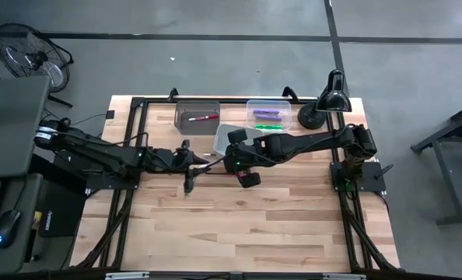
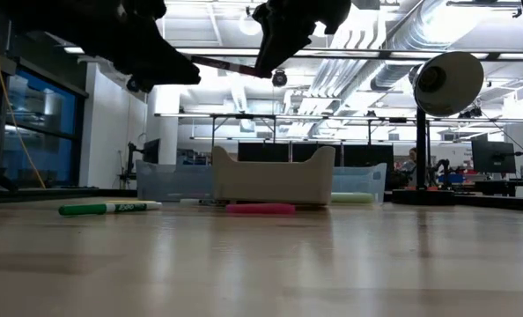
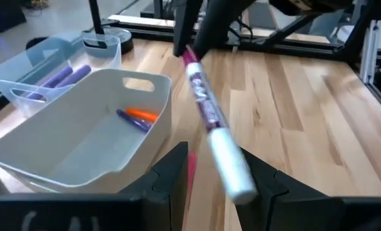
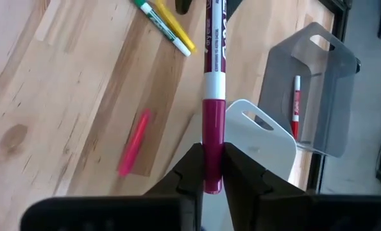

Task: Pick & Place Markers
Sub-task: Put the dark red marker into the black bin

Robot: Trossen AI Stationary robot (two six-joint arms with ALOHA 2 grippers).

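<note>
A magenta marker with a white end (image 4: 213,96) hangs in the air between my two grippers, above the table in the low view (image 2: 231,66). My right gripper (image 4: 213,170) is shut on it. My left gripper (image 3: 216,176) is open, its fingers on either side of the marker's white end (image 3: 232,168) with a gap on the left side only. Green (image 4: 157,19), yellow (image 4: 177,31) and pink (image 4: 134,151) markers lie flat on the table. The white bin (image 3: 62,160) holds an orange and a purple marker (image 3: 139,117). My right gripper pinches the marker's magenta cap end (image 4: 213,144) between its two fingers. The fingers slant down from the table's right side, and the marker runs on out past them toward my left gripper. The marker is lifted clear of the table, close to level.
A grey bin (image 1: 197,115) with a red marker (image 4: 296,106) and a clear bin (image 1: 268,115) with purple and green markers stand at the far edge. A black lamp (image 1: 324,105) stands at the far right. Bare wood lies toward the near edge.
</note>
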